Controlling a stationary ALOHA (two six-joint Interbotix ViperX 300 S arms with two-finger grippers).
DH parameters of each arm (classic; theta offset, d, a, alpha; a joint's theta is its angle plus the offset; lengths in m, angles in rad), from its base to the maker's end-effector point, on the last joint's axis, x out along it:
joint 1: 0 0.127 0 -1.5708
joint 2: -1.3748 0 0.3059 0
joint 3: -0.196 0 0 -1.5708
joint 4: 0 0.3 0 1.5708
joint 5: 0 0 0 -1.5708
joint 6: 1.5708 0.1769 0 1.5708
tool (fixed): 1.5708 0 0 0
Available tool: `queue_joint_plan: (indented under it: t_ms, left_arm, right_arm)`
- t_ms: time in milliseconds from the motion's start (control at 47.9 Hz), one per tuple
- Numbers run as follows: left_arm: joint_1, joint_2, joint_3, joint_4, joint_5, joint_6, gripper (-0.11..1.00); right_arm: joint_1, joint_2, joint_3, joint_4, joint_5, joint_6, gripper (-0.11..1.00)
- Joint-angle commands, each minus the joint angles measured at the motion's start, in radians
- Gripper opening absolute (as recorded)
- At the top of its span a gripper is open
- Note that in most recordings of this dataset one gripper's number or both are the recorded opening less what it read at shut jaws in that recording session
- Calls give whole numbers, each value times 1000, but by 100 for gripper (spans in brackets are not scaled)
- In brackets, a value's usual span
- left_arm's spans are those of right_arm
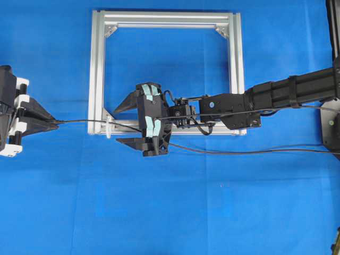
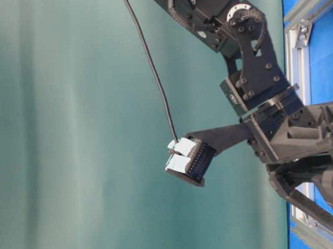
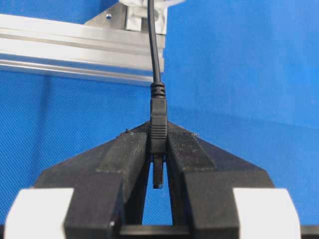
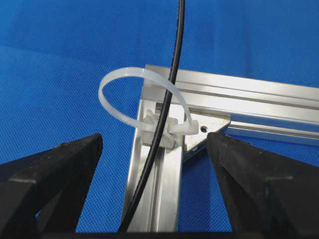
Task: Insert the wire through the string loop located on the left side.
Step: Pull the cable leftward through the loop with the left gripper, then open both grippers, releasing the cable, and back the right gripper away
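My left gripper (image 1: 53, 122) (image 3: 158, 137) is at the far left, shut on the black plug (image 3: 158, 124) at the end of the wire (image 1: 79, 121) (image 3: 155, 50). From there the thin wire runs right, through the white string loop (image 1: 109, 128) (image 4: 124, 72) at the frame's lower left corner, and on under my right arm. In the right wrist view the wire (image 4: 169, 99) lies over the loop's base on the rail. My right gripper (image 1: 116, 126) (image 4: 154, 142) hangs over that corner, open. One finger is on each side of the rail, and nothing is held.
The silver square aluminium frame (image 1: 98, 64) (image 4: 249, 94) lies on the blue cloth, with triangular corner brackets (image 4: 209, 124). The thin black wire (image 1: 239, 152) trails right along the cloth below the right arm (image 1: 276, 95).
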Motion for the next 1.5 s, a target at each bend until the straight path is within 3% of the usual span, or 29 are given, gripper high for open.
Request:
queue_joint_plan:
  t_ms: [0, 626, 689, 856, 919, 1044, 1190, 1483]
  left_arm:
    - [-3, 18, -14, 3, -11, 2, 6]
    - [-3, 167, -46, 3, 8, -2, 9]
    - [-2, 164, -44, 3, 12, -2, 23]
    - [-3, 161, -43, 3, 15, -2, 74]
    - [-3, 161, -43, 3, 15, -2, 85]
    - [-2, 156, -43, 3, 15, -2, 78]
    - [-3, 132, -40, 3, 15, 3, 77]
    - [-3, -48, -46, 6, 15, 11, 77]
  right_arm:
    - [2, -20, -12, 2, -6, 3, 90]
    - [2, -20, -15, 2, -6, 3, 90]
    - [2, -20, -15, 2, -6, 3, 90]
    - [2, -20, -15, 2, -6, 3, 90]
    - [2, -20, -14, 2, -6, 3, 90]
    - [2, -20, -17, 2, -6, 3, 90]
    - [2, -34, -17, 2, 5, 8, 90]
    - [3, -153, -12, 2, 107, 8, 90]
